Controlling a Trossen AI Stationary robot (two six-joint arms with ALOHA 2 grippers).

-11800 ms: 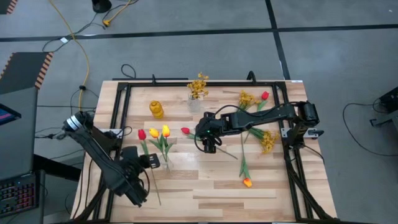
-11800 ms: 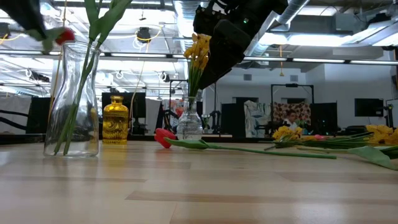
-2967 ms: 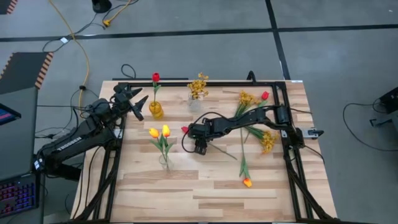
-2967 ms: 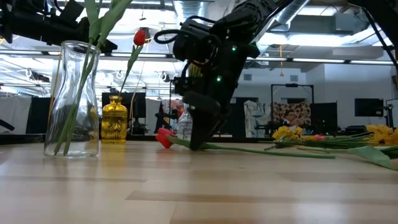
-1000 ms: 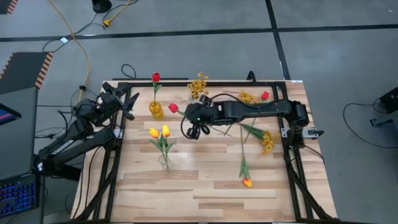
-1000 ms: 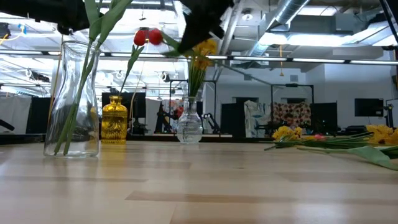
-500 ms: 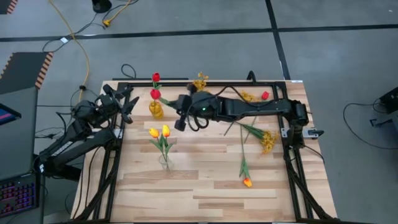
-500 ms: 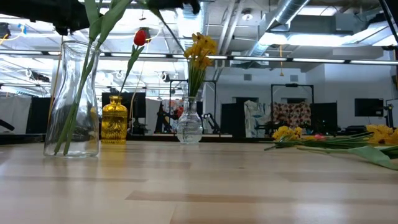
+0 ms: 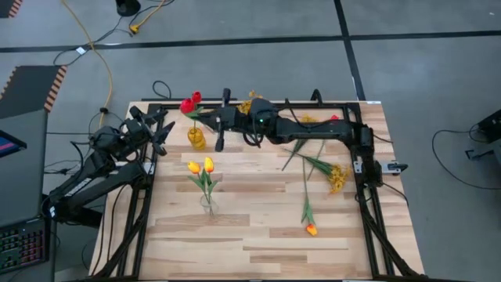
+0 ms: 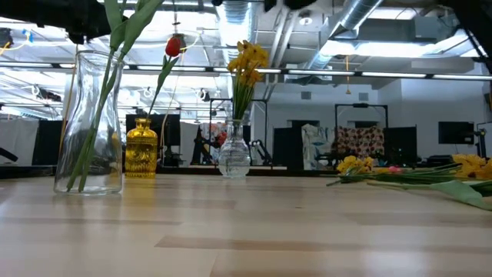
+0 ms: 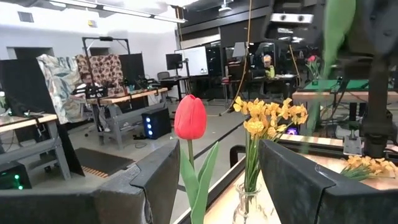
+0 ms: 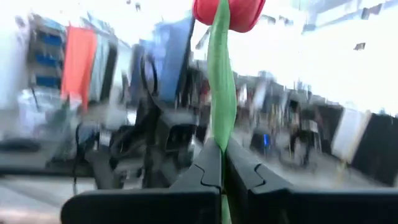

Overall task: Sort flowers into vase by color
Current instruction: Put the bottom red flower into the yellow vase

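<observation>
While the light wooden table carries three vases and several loose flowers, the right arm reaches across its far side, and the right gripper is closed on the green stem of a red tulip; in the right wrist view the stem stands pinched between the two dark fingers, with the red head above them. From above, this carried tulip's head hangs just beside the head of another red tulip that already stands in the small amber glass vase near the far left corner. I judge that the step in hand is to bring the second red flower to this amber vase, so the reds come together. The next move calls for lowering the stem's bottom end into the narrow mouth, which I cannot see clearly, without pushing the tulip already inside. The left gripper waits off the table's left edge with its fingers partly open and holding nothing, looking toward the vases. A tall clear glass vase at the near left holds two yellow-orange tulips, and a small clear round vase at the far middle holds a spray of mustard-yellow blossoms. More flowers lie loose on the right side of the table, among them a yellow spray and an orange tulip, so much sorting is not yet done.
</observation>
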